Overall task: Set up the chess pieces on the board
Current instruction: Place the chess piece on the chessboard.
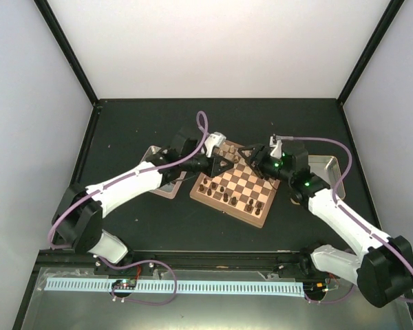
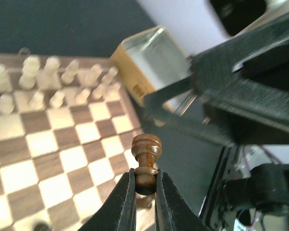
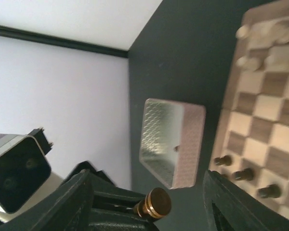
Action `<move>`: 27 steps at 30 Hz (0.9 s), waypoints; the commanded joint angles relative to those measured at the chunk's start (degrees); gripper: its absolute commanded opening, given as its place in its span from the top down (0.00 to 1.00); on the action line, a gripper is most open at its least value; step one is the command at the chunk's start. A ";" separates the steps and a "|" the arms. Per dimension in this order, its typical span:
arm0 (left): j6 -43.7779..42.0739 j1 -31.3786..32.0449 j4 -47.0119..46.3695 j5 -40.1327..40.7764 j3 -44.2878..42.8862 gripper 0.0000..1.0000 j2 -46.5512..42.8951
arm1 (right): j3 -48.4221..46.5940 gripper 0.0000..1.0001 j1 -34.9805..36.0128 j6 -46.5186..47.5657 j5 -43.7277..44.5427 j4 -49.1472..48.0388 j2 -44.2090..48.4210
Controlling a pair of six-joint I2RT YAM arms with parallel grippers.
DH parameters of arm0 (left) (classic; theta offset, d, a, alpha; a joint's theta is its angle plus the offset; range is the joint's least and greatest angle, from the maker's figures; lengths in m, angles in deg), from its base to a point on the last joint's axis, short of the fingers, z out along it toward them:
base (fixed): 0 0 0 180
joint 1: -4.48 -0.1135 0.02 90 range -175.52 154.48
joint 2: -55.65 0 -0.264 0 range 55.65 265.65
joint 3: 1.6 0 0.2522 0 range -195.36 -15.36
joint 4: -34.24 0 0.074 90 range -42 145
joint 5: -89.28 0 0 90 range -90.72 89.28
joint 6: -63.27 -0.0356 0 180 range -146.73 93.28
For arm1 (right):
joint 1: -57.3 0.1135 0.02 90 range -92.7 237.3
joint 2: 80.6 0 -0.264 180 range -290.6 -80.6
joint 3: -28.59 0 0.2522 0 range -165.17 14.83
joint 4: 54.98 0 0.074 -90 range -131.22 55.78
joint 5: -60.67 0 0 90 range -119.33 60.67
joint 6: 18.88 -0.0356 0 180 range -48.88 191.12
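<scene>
Step in hand: the dark brown wooden pawn (image 2: 146,151) looks to be passing between arms, and I judge its next stop is a free square on the dark side.
Left end effector (image 2: 145,181): clamped tight on the pawn's round head; the wide base stands free beyond the fingertips, and the head is between them.
Right end effector (image 3: 148,179): spread wide on either side of the pawn, touching nothing and holding nothing.
Where the pawn is: in the air over the far part of the square wooden chessboard with tan and dark brown checks (image 1: 242,180), resting on no square.
Doing it well: the right arm should draw clear first, so a finger cannot clip the base. The left arm should then carry the pawn level and lower it upright until the base meets the square. It should let go only then.
Risk: the other dark brown pawns (image 3: 243,174) stand close together in their row, so the descent should be straight.
Far side: the cream-white chessmen (image 2: 53,79) stand in two rows.
Surface: a matte black table (image 1: 144,124), with a shallow metal tray (image 1: 325,165) on the board's right and another (image 1: 166,189) on its left.
Room: plain white walls (image 1: 213,41) framed by black posts.
</scene>
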 commanded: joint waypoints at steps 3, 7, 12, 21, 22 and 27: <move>-13.33 1.98 42.70 12.90 -13.44 0.99 6.24 | -1.70 0.35 -0.43 15.04 19.45 18.10 5.56; -15.57 3.77 57.63 20.55 -23.16 0.99 13.95 | -1.08 0.34 -0.53 18.60 28.61 22.87 8.90; -16.71 4.52 65.76 22.78 -33.88 0.98 22.25 | 0.73 0.34 -0.62 19.42 32.52 24.40 12.68; -17.73 6.53 72.73 23.44 -46.87 0.96 32.54 | 3.38 0.33 -0.71 19.81 34.21 25.47 15.93; -17.73 6.73 73.48 23.52 -48.00 0.96 33.53 | 3.57 0.33 -0.71 19.79 34.23 25.48 16.12; -17.81 8.05 74.39 21.97 -51.26 0.95 36.50 | 4.30 0.33 -0.71 19.67 34.83 26.06 16.93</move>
